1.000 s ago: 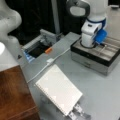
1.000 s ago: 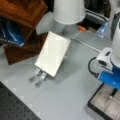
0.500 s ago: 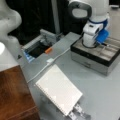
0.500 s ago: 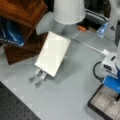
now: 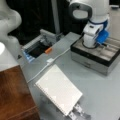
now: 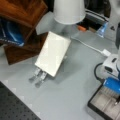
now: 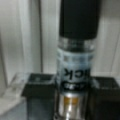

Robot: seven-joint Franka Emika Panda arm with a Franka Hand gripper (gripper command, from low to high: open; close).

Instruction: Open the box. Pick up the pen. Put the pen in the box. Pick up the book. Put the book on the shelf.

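1. Pen point(image 7: 76, 62) — black cap, clear barrel with lettering and a metal band — fills the wrist view, pinched between the two dark jaws, with the pale ribbed lining of the box behind it.
2. Gripper point(image 5: 101, 44) hangs low inside the open box point(image 5: 92, 58) at a front view's right; in a front view the same box point(image 6: 103, 105) sits at the bottom right corner with the blue-marked gripper point(image 6: 116, 100) in it.
3. Box shows a black rim, silver-grey front wall and beige compartments; it stands on the grey table point(image 5: 100, 95).
4. Book point(image 5: 58, 88) — white, spiral-bound — leans tilted on a small metal stand point(image 5: 77, 112) near a front view's bottom, well apart from the box.
5. Shelf point(image 5: 15, 95), reddish-brown wood, stands at a front view's left bottom, just beside the book; its top carries nothing.
6. A grey tray point(image 5: 38, 47) with an orange item point(image 5: 48, 50) lies beyond a white cable point(image 5: 50, 62).
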